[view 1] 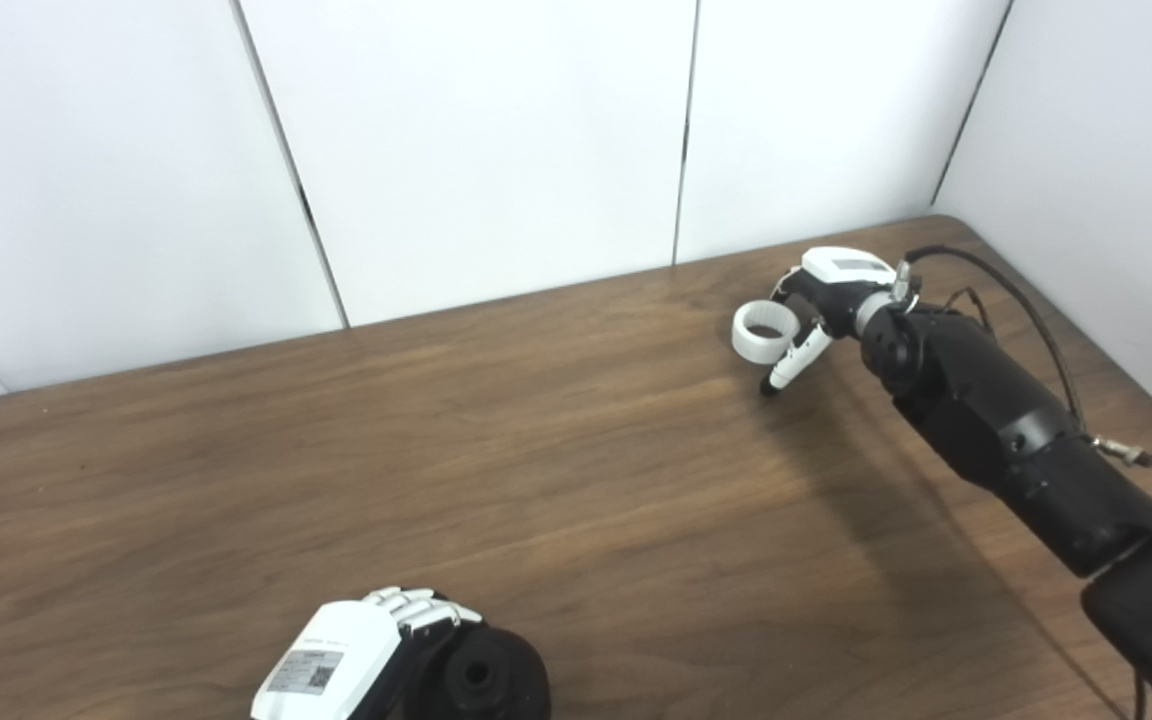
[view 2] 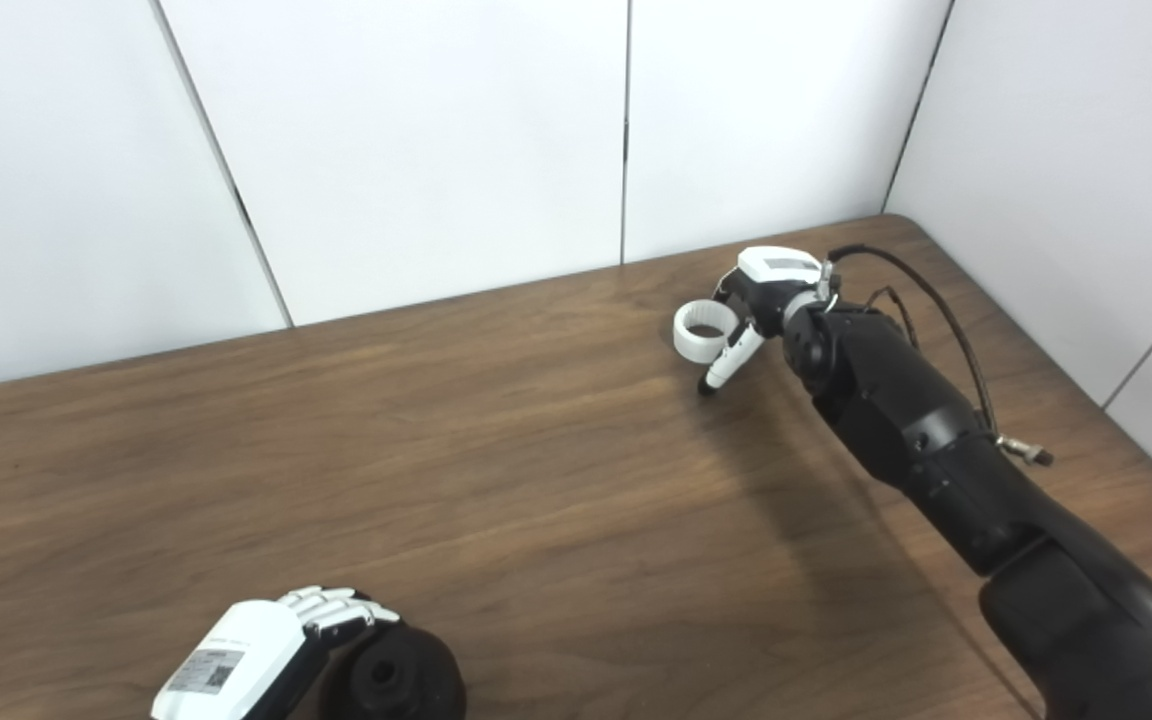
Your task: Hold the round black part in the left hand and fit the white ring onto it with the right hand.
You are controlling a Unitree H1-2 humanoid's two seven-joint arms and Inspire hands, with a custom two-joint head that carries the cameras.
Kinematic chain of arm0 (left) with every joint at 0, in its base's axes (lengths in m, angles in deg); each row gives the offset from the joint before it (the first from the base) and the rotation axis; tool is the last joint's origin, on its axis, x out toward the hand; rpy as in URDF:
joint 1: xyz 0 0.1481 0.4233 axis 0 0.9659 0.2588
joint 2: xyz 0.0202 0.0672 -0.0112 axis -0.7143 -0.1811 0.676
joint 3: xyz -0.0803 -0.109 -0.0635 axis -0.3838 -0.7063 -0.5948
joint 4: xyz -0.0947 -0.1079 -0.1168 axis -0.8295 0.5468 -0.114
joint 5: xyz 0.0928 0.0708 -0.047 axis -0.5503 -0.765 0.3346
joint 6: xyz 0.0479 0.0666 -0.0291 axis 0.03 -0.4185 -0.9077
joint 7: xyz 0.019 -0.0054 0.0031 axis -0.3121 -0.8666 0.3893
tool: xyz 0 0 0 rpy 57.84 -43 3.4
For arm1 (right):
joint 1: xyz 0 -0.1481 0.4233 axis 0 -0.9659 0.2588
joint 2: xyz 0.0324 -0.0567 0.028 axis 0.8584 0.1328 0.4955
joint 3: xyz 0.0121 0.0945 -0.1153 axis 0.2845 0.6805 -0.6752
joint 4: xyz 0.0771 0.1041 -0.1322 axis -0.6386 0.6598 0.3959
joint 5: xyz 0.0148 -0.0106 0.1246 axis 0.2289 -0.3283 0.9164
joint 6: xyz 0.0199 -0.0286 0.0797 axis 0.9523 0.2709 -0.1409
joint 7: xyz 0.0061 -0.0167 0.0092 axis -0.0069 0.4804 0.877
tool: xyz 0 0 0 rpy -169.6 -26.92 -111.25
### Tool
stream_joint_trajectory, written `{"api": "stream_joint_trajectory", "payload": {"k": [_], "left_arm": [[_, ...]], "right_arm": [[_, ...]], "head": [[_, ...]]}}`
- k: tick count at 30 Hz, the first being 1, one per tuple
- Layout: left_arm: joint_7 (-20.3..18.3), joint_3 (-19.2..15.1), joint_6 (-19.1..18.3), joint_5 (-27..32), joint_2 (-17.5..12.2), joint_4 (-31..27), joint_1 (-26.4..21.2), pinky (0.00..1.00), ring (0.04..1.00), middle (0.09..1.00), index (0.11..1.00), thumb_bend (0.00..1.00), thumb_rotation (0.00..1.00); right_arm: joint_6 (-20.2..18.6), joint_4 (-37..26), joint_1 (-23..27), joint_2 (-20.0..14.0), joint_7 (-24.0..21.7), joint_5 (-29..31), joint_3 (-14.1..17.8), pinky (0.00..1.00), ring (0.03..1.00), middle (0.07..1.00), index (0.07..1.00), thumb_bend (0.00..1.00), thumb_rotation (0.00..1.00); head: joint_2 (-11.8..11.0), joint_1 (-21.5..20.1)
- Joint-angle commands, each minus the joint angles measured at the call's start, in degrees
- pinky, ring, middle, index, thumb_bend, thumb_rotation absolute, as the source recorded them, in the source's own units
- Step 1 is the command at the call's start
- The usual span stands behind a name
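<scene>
The round black part (view 1: 484,676), a disc with a raised hub and a centre hole, is at the table's near edge. My left hand (view 1: 356,655) lies against its left side with the fingers curled over its rim. Far across the table, near the back right, the white ring (view 1: 764,331) stands with its opening facing up. My right hand (view 1: 821,300) is closed on the ring's right side, fingers behind it and thumb (view 1: 798,358) in front, the thumb tip pointing down at the wood. I cannot tell whether the ring is lifted off the table.
The brown wooden table (view 1: 496,450) runs back to white wall panels, with another wall close along the right side. The right arm (view 1: 996,430) reaches diagonally from the lower right, with a black cable looping above its wrist.
</scene>
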Motion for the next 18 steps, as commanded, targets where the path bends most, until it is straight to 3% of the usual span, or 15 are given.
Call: {"api": "stream_joint_trajectory", "payload": {"k": [1, 18], "left_arm": [[-2.67, 0.64, 0.23, -1.25, -1.02, 0.26, 1.04, 0.87, 0.836, 0.766, 0.482, 0.52, 0.05], [-3.38, 0.47, -0.39, -1.74, -0.74, -0.50, 1.48, 0.87, 0.839, 0.765, 0.483, 0.52, 0.05]], "right_arm": [[1.45, -0.63, 3.28, -0.79, 1.38, -0.67, 0.27, 0.99, 0.977, 0.937, 0.726, 0.91, 0.34], [1.90, -0.90, 3.46, -0.63, 1.38, -0.80, -0.62, 0.96, 0.973, 0.926, 0.705, 0.90, 0.33]], "head": [[0.04, -0.08], [0.58, -0.02]]}}
